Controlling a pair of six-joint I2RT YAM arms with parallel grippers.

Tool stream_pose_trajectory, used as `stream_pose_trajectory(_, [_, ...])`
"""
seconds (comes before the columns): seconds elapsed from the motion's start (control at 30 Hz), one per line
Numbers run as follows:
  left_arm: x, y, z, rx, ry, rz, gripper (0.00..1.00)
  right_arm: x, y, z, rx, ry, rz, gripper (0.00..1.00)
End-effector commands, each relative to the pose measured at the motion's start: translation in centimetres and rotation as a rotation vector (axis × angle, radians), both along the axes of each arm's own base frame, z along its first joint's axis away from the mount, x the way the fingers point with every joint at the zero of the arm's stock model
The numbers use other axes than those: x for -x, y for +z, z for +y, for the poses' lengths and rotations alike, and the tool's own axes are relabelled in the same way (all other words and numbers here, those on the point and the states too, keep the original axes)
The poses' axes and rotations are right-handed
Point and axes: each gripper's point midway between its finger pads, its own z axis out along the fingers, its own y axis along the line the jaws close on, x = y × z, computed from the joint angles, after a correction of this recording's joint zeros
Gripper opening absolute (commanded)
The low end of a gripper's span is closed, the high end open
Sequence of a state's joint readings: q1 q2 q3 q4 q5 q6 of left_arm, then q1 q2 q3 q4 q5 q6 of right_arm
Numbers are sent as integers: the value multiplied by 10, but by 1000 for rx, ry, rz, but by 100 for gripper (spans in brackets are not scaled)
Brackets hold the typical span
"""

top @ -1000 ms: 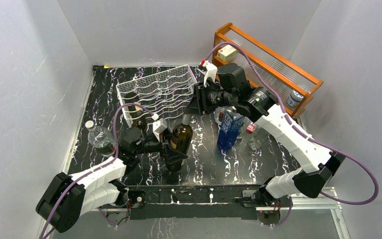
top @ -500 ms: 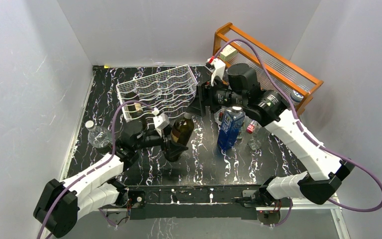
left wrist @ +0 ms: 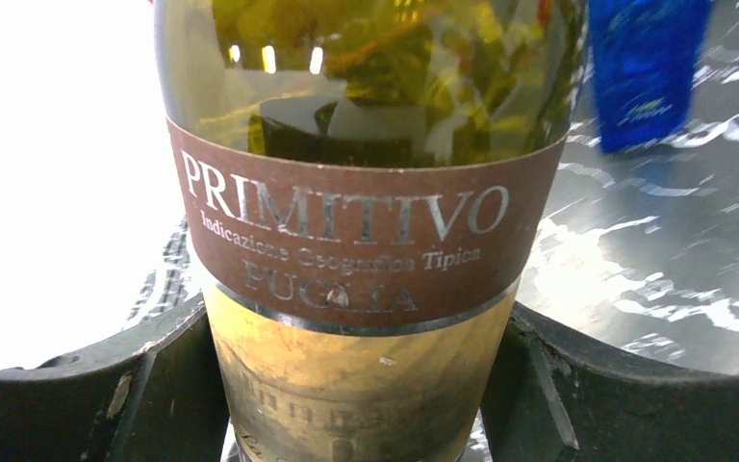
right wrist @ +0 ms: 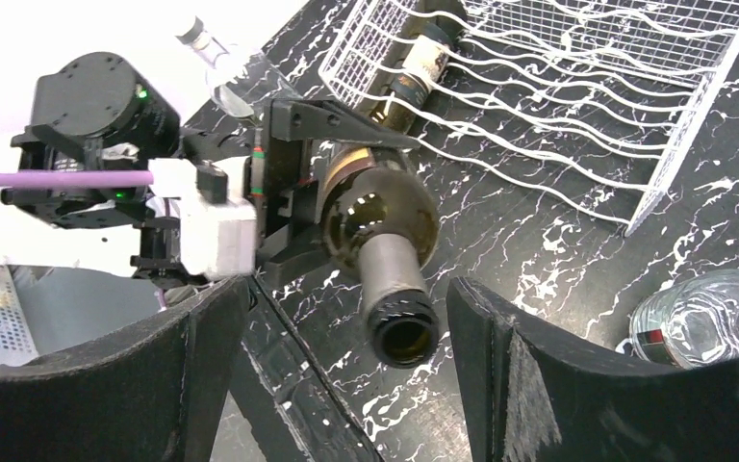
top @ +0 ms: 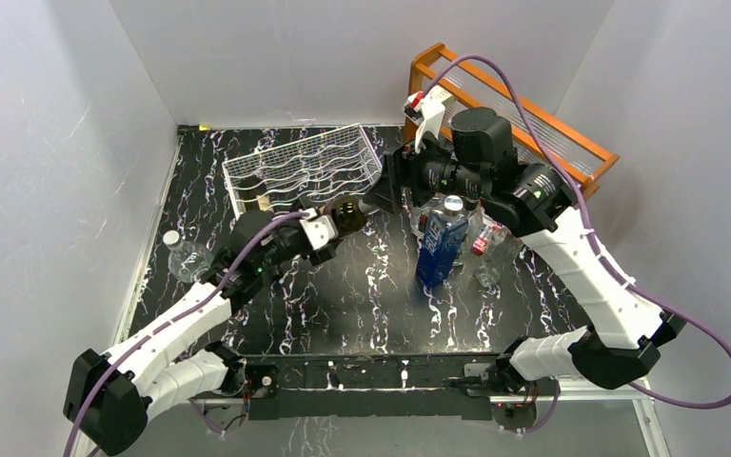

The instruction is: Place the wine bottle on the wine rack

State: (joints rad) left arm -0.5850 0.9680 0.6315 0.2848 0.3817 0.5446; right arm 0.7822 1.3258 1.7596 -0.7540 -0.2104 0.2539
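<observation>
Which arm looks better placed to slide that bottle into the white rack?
Left, probably: the left claw grips the wine bottle beside the wine rack. The right claw stands open around its neck, holding nothing.

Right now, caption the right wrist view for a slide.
Left gripper holds wine bottle, neck between fingers of the open right gripper, wine rack behind.

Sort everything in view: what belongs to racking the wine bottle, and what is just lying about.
Job in hand:
- wine bottle, clamped in the left gripper
- white wine rack
- right gripper, open near the bottle's neck

Lying about:
- blue carton
- clear plastic bottle at the left edge
- orange wooden shelf
- dark bottle already lying in the rack
</observation>
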Motion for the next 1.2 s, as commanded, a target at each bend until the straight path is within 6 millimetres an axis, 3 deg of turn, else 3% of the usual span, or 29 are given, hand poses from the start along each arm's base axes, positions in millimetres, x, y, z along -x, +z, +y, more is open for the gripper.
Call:
stream_pose_trajectory(0.0, [-28,74,13,-122,63,-394,0,16,42,-9,-92,35,-91,85])
stream_pose_trajectory(0.17, [-35,82,13,-200,58,-518,0,4,21,-9,-19,-9,-48,84])
stream_pose_trajectory(0.33, [-36,74,13,-275,28,-584,0,-11,-18,-10,126,-25,-9,84])
stream_pose_trajectory(0.6, [-32,67,12,-323,-5,-679,0,-12,-85,-2,327,82,82,81])
stream_pose_trajectory(0.83, [-22,45,15,-331,-27,-636,0,11,-126,15,475,171,84,82])
stream_pose_trajectory(1.17, [-16,44,20,-332,-19,-685,0,19,-157,26,521,220,194,79])
